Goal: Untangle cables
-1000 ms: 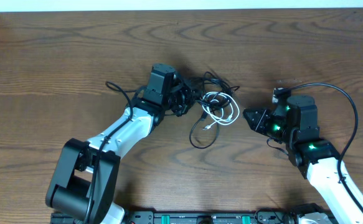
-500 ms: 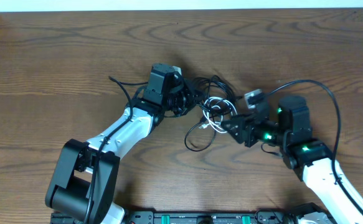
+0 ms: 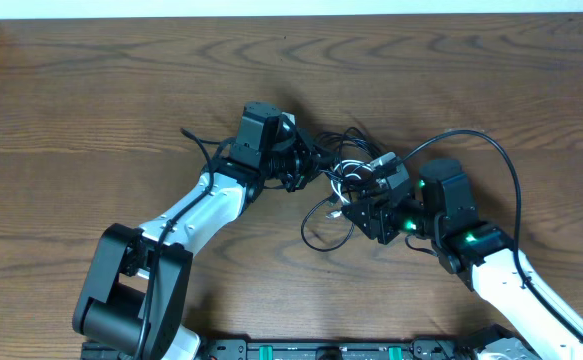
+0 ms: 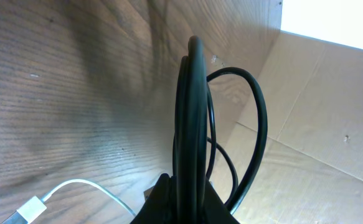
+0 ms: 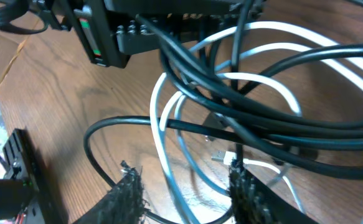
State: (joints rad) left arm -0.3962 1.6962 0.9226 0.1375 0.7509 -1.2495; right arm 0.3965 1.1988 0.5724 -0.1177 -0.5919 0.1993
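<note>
- Swinging in from well to the right of the cable tangle (image 3: 343, 168), the right gripper (image 3: 359, 207) now sits against the tangle's lower right edge. A second ago it stood clear of it.
- At the tangle's left edge, the left gripper (image 3: 306, 165) has barely shifted over the same second.
- In the left wrist view its fingers are pinched closed on the black cables (image 4: 190, 124). Several strands rise together from the grip, and one wider loop bows out to the right.
- The right gripper's jaws stand partly apart. In its wrist view the two fingertips (image 5: 131, 199) flank a gap crossed by loops of the white cable (image 5: 162, 115), and nothing is clamped.
- The black strands run across the white loops just above that gap, layered over and under them.
- Seen from overhead, the tangle hangs above the wooden table (image 3: 121, 80) between the two grippers. The white coil is at its centre and the black loops are around and above it.
- One black loop trails out from the tangle's lower left edge and hangs above the wood.
- The white cable's plug end dangles above the table, just below the tangle's left side.
</note>
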